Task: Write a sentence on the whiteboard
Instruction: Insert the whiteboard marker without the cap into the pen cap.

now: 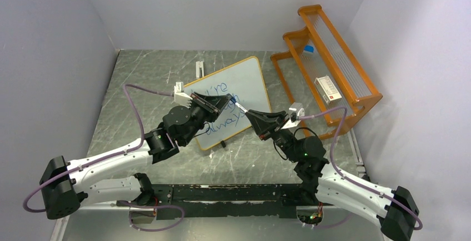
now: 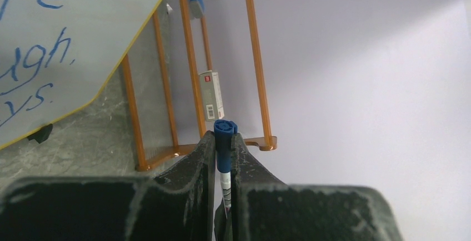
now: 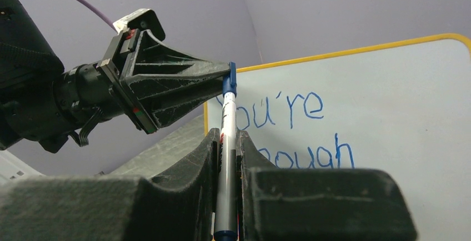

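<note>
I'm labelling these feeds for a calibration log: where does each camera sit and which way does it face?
Top external: above and behind, looking down at the whiteboard; left arm and right arm show.
Left wrist: on its arm, facing the orange rack; left gripper clamps the marker cap.
Right wrist: on its arm, facing the whiteboard; right gripper holds the marker.
Shared: both wrist views show the marker cap.

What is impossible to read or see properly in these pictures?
Full sentence on the whiteboard: top view, the left gripper covers part of it; left wrist view, the picture edge cuts the words; right wrist view, the right gripper hides the lower lines.
Tip of the marker: inside the blue cap, all views.
Print on the white box in the orange rack: too small.
</note>
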